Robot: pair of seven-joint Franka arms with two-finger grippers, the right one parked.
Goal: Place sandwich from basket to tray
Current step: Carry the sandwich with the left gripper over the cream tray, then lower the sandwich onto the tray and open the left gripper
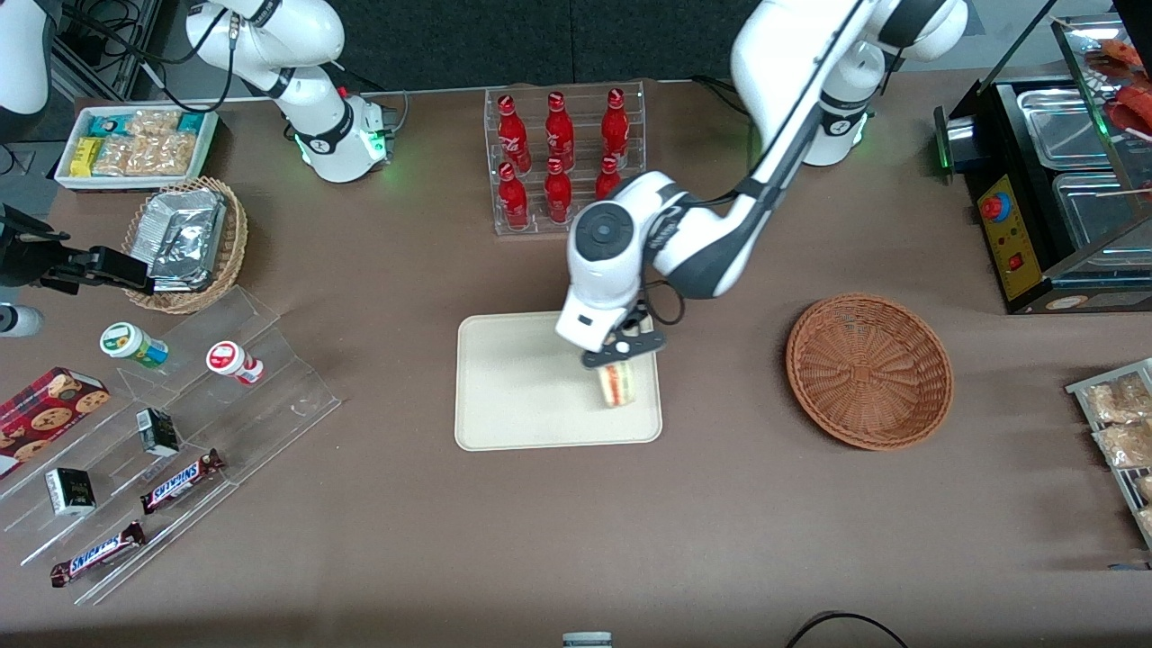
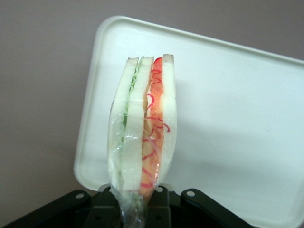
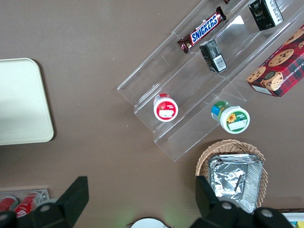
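The gripper [image 1: 621, 353] pinches the wrapped sandwich [image 2: 142, 137] between its jaws, over the tray [image 1: 513, 387]. It looks soft and squashy; hold gently by the bread.

This was a lab bench dressed as a small snack shop. 2 white robot arms [image 1: 702, 234] were bolted to a brown table [image 1: 405, 504]. Shop goods sat around them: 6 red bottles [image 1: 560, 157] in a clear rack, Snickers bars [image 1: 180, 481] on clear stepped shelves [image 1: 216, 396], a cookie box [image 1: 45, 409], a bin of snack packets [image 1: 135, 148], and a food warmer [image 1: 1071, 171] toward the working arm's end.
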